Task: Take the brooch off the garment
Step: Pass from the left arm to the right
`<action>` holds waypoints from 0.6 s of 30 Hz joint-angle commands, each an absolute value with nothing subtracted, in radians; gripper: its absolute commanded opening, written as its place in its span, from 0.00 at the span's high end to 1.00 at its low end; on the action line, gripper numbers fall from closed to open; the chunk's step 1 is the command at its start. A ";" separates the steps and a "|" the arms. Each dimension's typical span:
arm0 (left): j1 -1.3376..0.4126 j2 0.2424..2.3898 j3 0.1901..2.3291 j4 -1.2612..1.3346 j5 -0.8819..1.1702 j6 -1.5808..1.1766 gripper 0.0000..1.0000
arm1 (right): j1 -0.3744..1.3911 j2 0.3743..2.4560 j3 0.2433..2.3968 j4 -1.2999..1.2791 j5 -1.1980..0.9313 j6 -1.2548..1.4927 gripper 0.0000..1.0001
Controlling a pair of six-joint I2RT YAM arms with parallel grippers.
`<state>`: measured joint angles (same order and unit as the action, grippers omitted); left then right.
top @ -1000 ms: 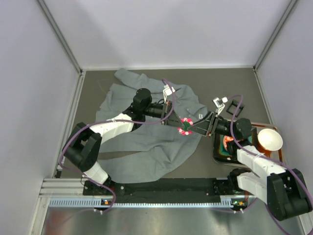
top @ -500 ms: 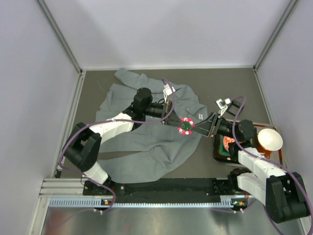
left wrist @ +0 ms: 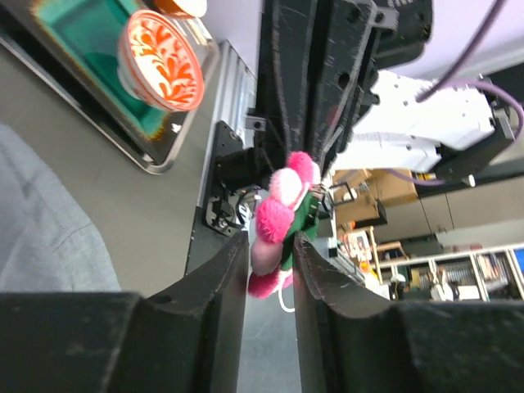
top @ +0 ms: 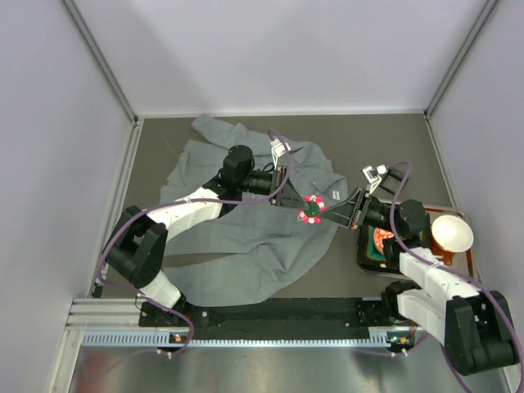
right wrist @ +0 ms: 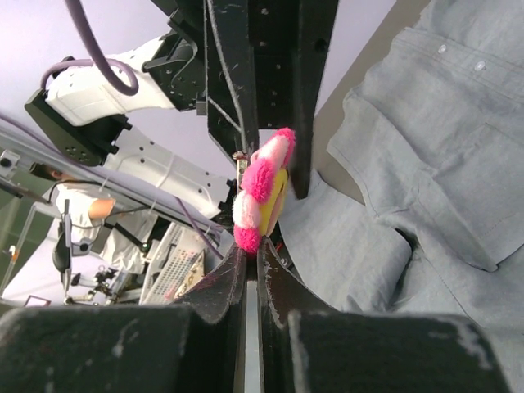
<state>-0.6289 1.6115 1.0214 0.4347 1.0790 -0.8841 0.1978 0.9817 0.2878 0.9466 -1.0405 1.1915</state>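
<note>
Both arms are meeting nose to nose a little right of the table's (top: 385, 139) middle, and the brooch (top: 309, 210) sits right between them. On my right wrist feed, the right claw (right wrist: 247, 254) is pressed together, pinching the lower edge of the pink flower. The yellow centre shows side-on just above the fingertips. The left claw (left wrist: 270, 237) comes in from the opposite side with its fingers a little spread. The brooch stands in the gap at their tips, green backing towards one finger, and I cannot tell whether either finger touches it. From above, the flower hangs over the right-hand edge of the garment (top: 246, 241). In the right wrist view there's cloth behind the flower, on its right side. The grey shirt lies rumpled across the left and middle of the table, collar towards the right. By the right edge I've got a dark tray (left wrist: 90, 110) holding an orange-patterned bowl (left wrist: 160, 59).
</note>
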 commanded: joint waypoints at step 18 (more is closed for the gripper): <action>-0.653 1.522 1.089 0.262 0.856 -0.798 0.32 | 0.216 0.804 0.354 0.608 -0.904 0.948 1.00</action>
<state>-0.6388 1.5677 1.0565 0.2596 0.8623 -0.8310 0.2039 0.8200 0.3027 0.6083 -0.9432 0.9787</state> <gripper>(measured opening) 0.615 0.022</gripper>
